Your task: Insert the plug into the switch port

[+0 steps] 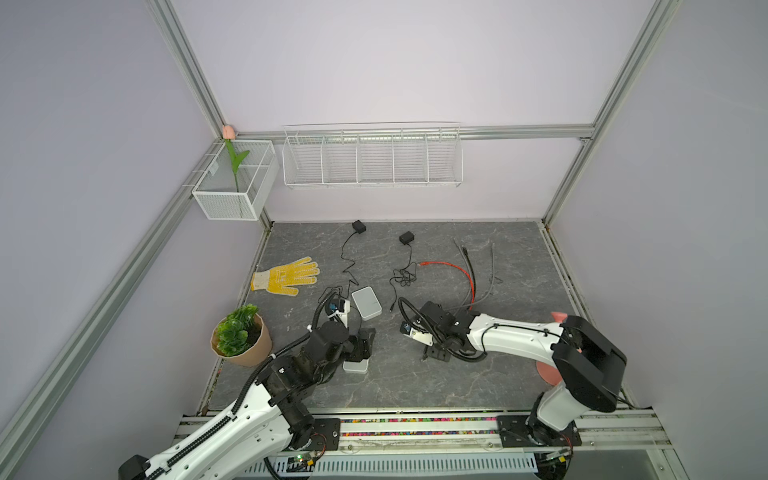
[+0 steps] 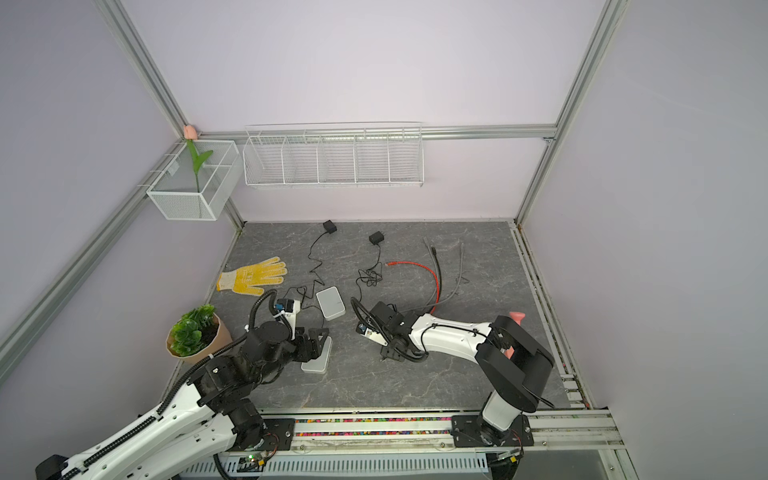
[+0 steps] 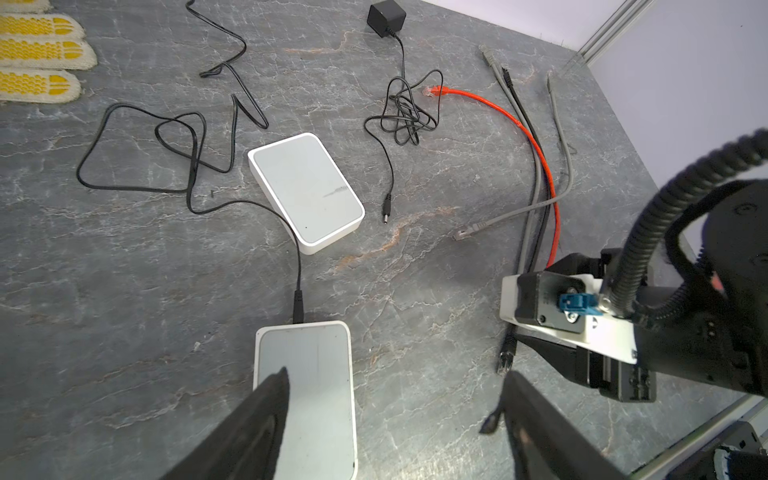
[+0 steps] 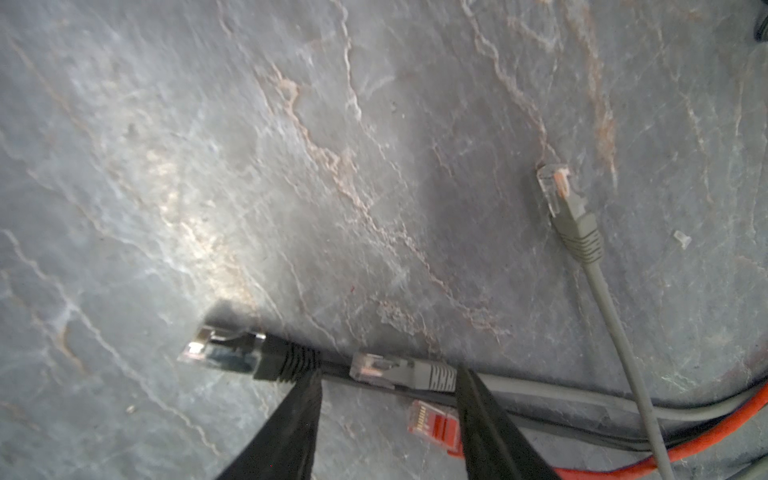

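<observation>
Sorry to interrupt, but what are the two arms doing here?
The right hand hangs open with its fingers either side of the grey plug, a black plug and a red plug lying beside it; nothing is gripped yet. The left hand, also open, hovers over the nearer white switch, whose power lead is already in.

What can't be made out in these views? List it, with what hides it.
1. Ports of the near switch: the left wrist view shows only its top; in both top views the left arm covers most of it.
2. Red plug: right wrist view, half behind the right gripper.
3. Whether that gripper touches the grey plug between its fingers: too blurred.
4. Pink object: top view, mostly behind the right arm.
</observation>
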Robot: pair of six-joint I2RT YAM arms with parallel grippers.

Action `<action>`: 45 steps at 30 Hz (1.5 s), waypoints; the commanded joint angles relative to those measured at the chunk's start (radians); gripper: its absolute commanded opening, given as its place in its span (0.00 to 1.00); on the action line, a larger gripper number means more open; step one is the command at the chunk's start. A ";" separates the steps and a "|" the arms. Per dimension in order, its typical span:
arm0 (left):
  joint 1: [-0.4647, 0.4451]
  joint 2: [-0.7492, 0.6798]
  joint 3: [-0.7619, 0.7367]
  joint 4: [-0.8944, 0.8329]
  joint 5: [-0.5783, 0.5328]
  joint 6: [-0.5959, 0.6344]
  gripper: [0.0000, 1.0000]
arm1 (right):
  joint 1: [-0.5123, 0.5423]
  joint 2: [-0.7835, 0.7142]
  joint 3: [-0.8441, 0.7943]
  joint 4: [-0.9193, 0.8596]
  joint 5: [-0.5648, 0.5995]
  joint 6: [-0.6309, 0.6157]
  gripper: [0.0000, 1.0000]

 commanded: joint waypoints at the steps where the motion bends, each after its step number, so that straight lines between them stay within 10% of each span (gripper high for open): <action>1: 0.008 -0.012 -0.001 -0.019 -0.023 0.014 0.80 | 0.008 0.010 -0.026 -0.013 0.011 0.007 0.56; 32: 0.012 -0.083 -0.003 -0.052 -0.050 0.013 0.79 | 0.085 0.102 -0.010 0.011 0.087 0.109 0.59; 45: 0.012 -0.110 0.005 -0.058 -0.062 0.011 0.78 | -0.124 0.314 0.271 0.016 0.157 -0.023 0.58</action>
